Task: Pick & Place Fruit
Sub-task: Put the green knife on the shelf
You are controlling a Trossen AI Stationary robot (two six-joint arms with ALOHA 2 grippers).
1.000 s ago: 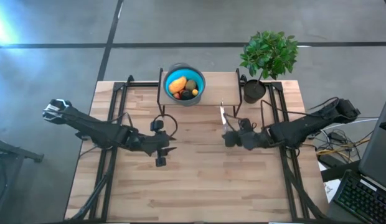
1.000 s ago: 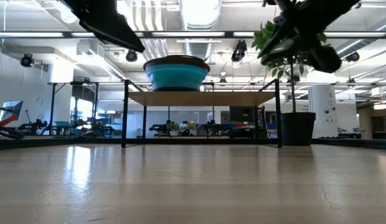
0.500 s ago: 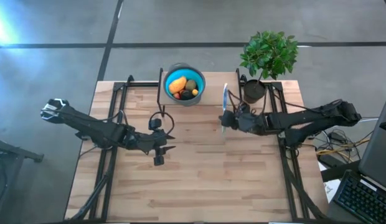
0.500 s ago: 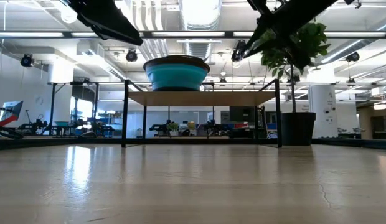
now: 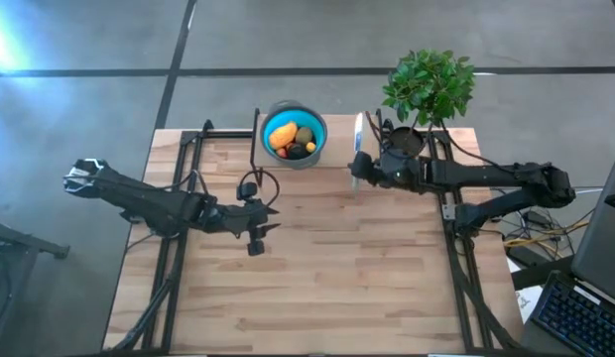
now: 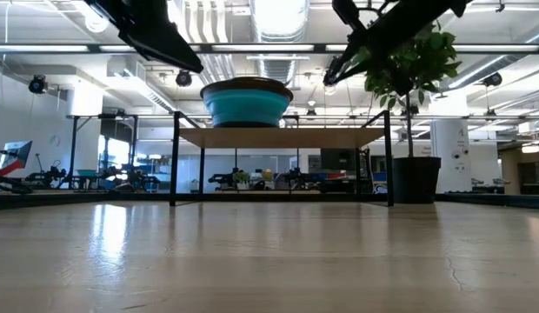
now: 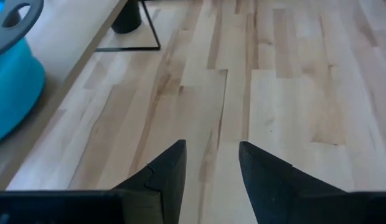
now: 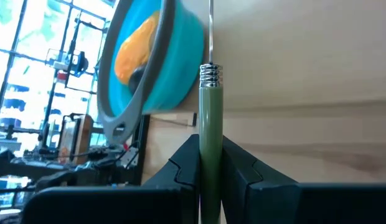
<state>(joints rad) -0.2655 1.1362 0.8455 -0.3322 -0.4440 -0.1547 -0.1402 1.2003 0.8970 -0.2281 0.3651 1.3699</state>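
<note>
A blue bowl [image 5: 294, 134] stands on a raised wooden shelf [image 5: 337, 149] at the table's far edge. In it lie the fruit: an orange-yellow piece [image 5: 282, 134], an olive one [image 5: 305, 136], a black one [image 5: 297, 150] and tiny red and orange ones. My right gripper [image 5: 359, 169] hovers just right of the bowl, shut on a green-handled knife [image 8: 210, 118]. My left gripper [image 5: 260, 234] hangs open over the table's middle left, nothing between its fingers [image 7: 171, 174]. My right gripper pinches the knife's green handle [image 8: 210, 146] between its two fingers. The knife lies along the fingers, and its blade [image 5: 358, 129] points on toward the table's far edge, over the shelf. It is lifted clear of the table and the shelf.
A potted plant [image 5: 427, 94] stands at the shelf's right end, close behind my right arm. The shelf's black frame legs [image 6: 174, 156] stand on the table. Bare wood [image 5: 327, 278] stretches across the near half.
My right gripper has swung toward the table's far edge and toward the bowl, rising a little and rolling, with the knife kept in its hold; the blade now reaches over the shelf. My left gripper has hardly moved.
</note>
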